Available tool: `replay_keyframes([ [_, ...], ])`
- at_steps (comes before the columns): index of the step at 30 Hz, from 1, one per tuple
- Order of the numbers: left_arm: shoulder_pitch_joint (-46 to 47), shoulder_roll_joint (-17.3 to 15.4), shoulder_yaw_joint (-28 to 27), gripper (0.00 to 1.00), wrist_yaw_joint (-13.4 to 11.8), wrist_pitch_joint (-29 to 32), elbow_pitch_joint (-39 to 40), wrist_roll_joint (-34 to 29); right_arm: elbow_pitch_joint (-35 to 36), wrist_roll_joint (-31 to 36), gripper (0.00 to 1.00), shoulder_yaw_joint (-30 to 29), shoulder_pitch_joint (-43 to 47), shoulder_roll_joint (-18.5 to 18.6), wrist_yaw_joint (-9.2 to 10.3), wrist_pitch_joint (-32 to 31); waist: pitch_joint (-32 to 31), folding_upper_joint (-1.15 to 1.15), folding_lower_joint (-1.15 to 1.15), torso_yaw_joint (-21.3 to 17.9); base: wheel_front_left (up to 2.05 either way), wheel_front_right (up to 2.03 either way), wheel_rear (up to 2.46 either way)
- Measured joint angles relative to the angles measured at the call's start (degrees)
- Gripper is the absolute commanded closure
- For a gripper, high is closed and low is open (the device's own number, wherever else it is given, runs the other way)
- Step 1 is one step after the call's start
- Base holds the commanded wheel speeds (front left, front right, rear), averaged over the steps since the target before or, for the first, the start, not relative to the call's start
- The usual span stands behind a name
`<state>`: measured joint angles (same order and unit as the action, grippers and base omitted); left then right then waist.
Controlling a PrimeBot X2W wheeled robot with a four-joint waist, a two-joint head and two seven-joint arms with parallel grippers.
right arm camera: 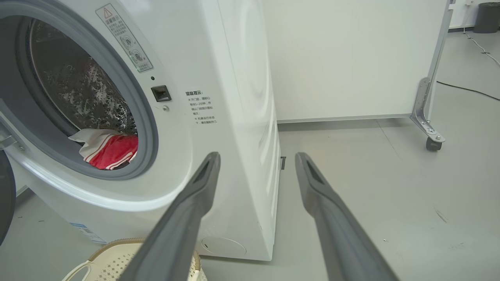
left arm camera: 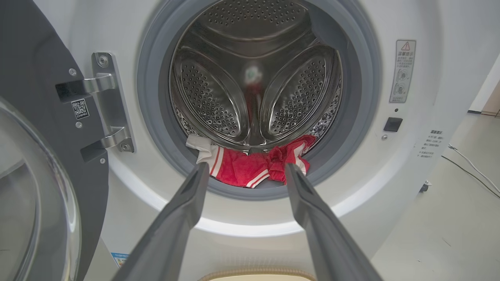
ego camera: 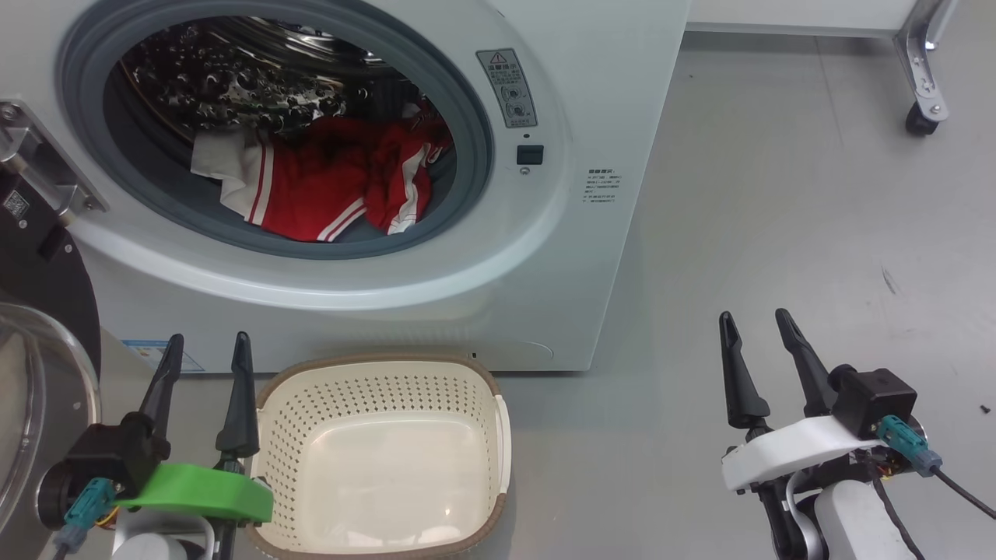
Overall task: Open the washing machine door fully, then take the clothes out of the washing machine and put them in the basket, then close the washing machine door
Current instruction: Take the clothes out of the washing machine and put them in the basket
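Left end effector point(ego camera: 208, 337) raised in front of open drum

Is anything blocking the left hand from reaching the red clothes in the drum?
Nothing visible does. The washing machine door is swung aside to the left, and the clothes lie exposed at the front of the drum. The left hand is open, raised in front of the drum opening.
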<state>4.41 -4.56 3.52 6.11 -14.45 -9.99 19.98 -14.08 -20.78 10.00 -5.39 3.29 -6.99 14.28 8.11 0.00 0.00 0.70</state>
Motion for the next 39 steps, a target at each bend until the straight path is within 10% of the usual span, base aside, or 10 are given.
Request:
replay_keyframes([
  [39, 19.1, -8.6, -7.8, 0.00, -4.1, 12.6, -1.0, 0.1, 5.4, 0.6, 0.00, 4.4, -7.6, -0.1, 0.00, 0.0, 20.8, 0.00, 0.00, -11.6, 0.00, 0.00, 0.00],
])
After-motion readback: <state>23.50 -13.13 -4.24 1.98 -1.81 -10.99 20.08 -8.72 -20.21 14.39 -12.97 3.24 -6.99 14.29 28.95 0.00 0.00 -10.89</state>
